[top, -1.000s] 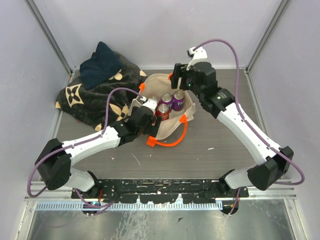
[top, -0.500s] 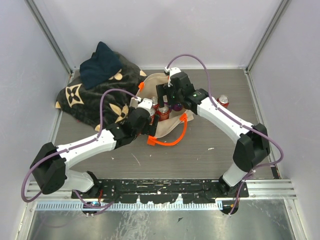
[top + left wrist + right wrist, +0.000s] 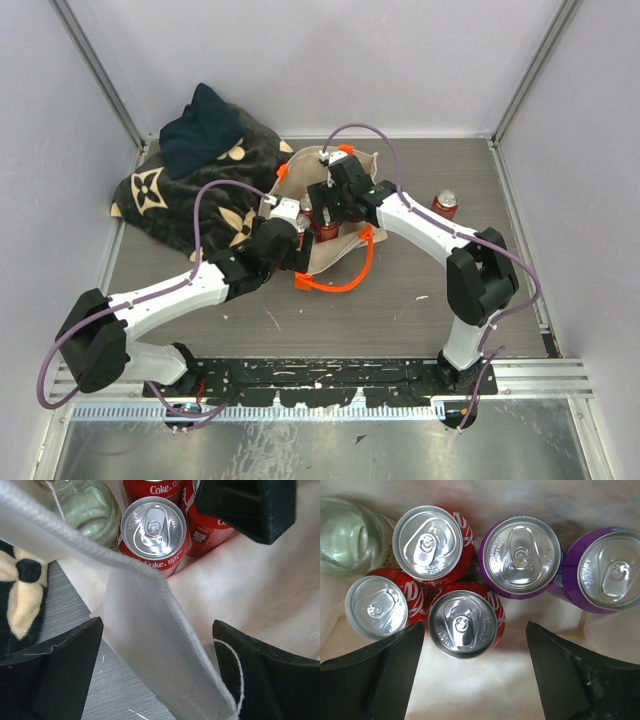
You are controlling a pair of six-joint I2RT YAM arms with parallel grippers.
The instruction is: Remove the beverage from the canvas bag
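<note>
Jaws spread, the right gripper [image 3: 473,630] had dropped over the canvas bag's [image 3: 338,252] red can [image 3: 465,622]; grasp pending. The left gripper [image 3: 156,630] straddled the eight-o'clock rim, unclosed.

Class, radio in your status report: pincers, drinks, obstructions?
Right pincer open over a Coke can in the canvas bag. Left pincer open, astride the bag's rim. Nothing gripped; neighbouring cans packed close.

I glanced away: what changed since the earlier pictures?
The right hand swung left from the far right corner of the canvas bag to over the cans in it, open. A red can on the table now shows where that arm blocked the view. The left hand stayed at the bag's near rim; the blanket too.
</note>
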